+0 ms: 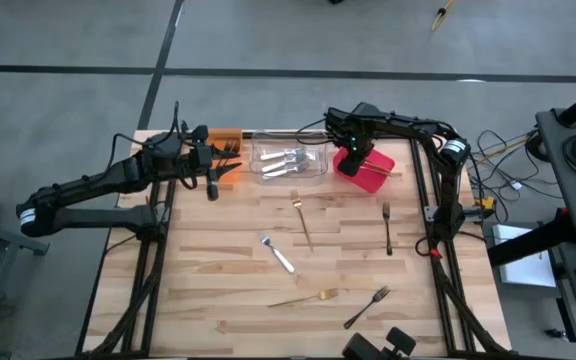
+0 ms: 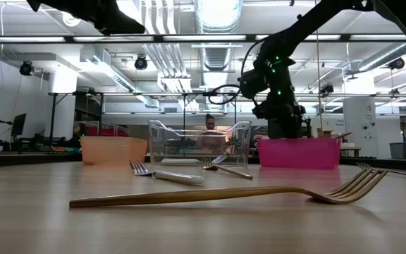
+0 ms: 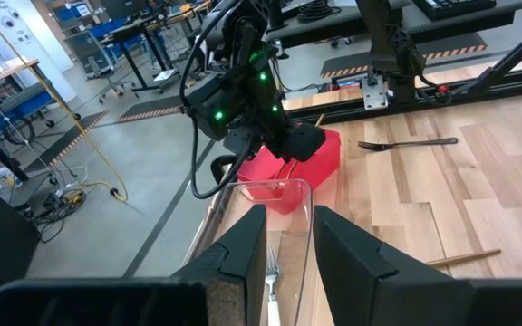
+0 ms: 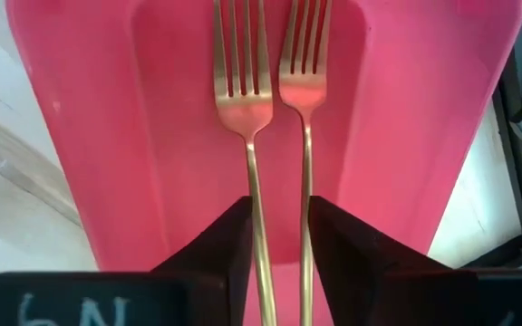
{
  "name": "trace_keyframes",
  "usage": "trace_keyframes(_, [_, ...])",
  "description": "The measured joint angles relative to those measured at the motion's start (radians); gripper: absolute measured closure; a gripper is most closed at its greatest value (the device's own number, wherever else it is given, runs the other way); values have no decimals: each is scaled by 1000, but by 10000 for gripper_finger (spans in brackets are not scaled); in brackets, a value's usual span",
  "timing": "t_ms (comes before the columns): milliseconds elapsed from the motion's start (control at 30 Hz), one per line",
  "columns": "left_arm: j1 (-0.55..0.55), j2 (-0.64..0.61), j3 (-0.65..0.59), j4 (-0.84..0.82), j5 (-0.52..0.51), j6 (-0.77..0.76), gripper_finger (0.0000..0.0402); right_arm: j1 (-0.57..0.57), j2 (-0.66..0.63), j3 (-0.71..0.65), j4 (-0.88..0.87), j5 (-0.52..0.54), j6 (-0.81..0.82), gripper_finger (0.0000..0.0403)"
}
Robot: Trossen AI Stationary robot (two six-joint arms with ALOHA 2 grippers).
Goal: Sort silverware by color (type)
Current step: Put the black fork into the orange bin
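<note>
My right gripper (image 1: 353, 152) points down over the red bin (image 1: 371, 172), open. Two gold forks (image 4: 275, 100) lie in that bin side by side, tines flat on its floor. Their handles run through the gap between my fingers (image 4: 279, 254); whether they touch the fingers cannot be seen. My left gripper (image 3: 288, 244) hangs only slightly open above the orange bin (image 1: 226, 140), with nothing between its fingers. Silver forks (image 1: 286, 160) lie in the clear bin (image 1: 313, 168). Loose on the table are two gold forks (image 1: 302, 218) (image 1: 310, 297), a silver piece (image 1: 278, 253) and two dark forks (image 1: 387, 228) (image 1: 367, 307).
The three bins stand in a row at the table's far edge: orange (image 2: 113, 149), clear (image 2: 199, 143), red (image 2: 298, 152). The arms' frame posts run along the left and right edges. People sit in the room beyond the table. Bare wood shows between the loose pieces.
</note>
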State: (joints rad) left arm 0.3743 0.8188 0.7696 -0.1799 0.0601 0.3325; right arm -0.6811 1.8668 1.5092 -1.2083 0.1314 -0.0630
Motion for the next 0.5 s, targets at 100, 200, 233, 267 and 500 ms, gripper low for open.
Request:
trace_keyframes(100, [0,0,0,0,0,0,325,0,-1,11,0,0,23,294])
trace_keyframes(200, [0,0,0,0,0,0,325,0,-6,32,-25,0,39,291])
trace_keyframes(233, [0,0,0,0,0,0,325,0,-10,40,-33,0,46,292])
trace_keyframes(267, [0,0,0,0,0,0,325,1,-13,48,-40,0,57,294])
trace_keyframes(500, [0,0,0,-17,0,-46,325,30,-91,57,-16,0,89,319])
